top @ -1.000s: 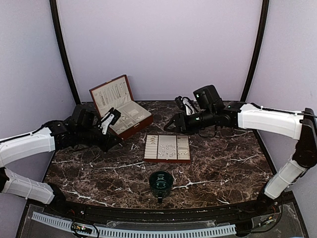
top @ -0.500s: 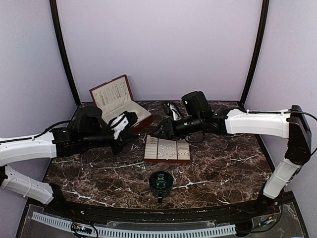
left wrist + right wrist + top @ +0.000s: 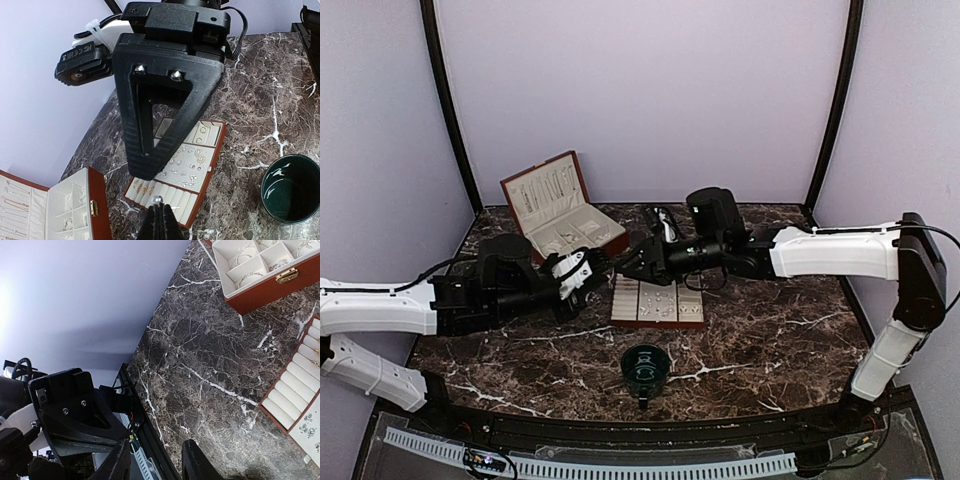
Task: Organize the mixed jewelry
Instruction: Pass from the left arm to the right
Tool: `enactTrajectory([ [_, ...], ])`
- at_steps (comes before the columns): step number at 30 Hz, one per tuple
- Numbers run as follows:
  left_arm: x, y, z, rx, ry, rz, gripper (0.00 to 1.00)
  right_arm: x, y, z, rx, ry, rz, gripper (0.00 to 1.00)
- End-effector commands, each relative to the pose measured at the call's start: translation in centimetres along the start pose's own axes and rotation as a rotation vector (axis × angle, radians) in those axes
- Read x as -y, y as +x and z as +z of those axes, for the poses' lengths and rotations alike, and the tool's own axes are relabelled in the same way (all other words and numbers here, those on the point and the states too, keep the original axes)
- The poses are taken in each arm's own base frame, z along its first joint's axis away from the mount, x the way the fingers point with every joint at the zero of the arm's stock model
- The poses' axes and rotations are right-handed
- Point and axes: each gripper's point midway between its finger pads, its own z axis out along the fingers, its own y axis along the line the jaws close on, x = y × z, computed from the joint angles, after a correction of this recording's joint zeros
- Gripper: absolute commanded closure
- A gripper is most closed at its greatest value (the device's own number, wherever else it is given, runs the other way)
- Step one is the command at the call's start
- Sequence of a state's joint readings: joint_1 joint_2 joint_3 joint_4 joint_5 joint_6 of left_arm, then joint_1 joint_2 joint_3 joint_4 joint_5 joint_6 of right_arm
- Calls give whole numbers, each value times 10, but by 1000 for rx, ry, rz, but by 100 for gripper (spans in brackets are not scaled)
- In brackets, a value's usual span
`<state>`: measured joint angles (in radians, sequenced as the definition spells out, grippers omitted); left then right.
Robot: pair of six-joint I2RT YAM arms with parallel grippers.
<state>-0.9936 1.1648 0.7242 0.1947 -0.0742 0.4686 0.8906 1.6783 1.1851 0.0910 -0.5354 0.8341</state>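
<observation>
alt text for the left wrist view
The left gripper, shut, pinches a tiny silvery piece at the bottom edge, facing the right gripper, a black triangular finger mid-frame. Below on the marble table: a jewelry tray, a green cup right, an open red box left.

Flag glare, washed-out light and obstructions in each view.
Top external: soft, even light, sharp, yet the jewelry on the tray is too small to resolve. Left wrist: the right tool looms close, black, hiding part of the tray; white glints on the rim of the green cup. Right wrist: the wall washes out to white at the left edge; the left tool is a near-black mass.
</observation>
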Motion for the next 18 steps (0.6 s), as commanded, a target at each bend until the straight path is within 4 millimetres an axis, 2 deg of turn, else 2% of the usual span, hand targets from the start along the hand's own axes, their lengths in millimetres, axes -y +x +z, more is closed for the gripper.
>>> enactTrajectory([
  [1, -3, 0, 1, 4, -50, 48, 100, -15, 4, 5, -11, -70, 12, 65],
  [7, -3, -1, 0, 9, -66, 53, 100, -19, 12, 12, -32, -109, 64, 64],
  [18, 1, -2, -2, 27, -58, 48, 100, -24, 13, 19, -28, -139, 89, 75],
])
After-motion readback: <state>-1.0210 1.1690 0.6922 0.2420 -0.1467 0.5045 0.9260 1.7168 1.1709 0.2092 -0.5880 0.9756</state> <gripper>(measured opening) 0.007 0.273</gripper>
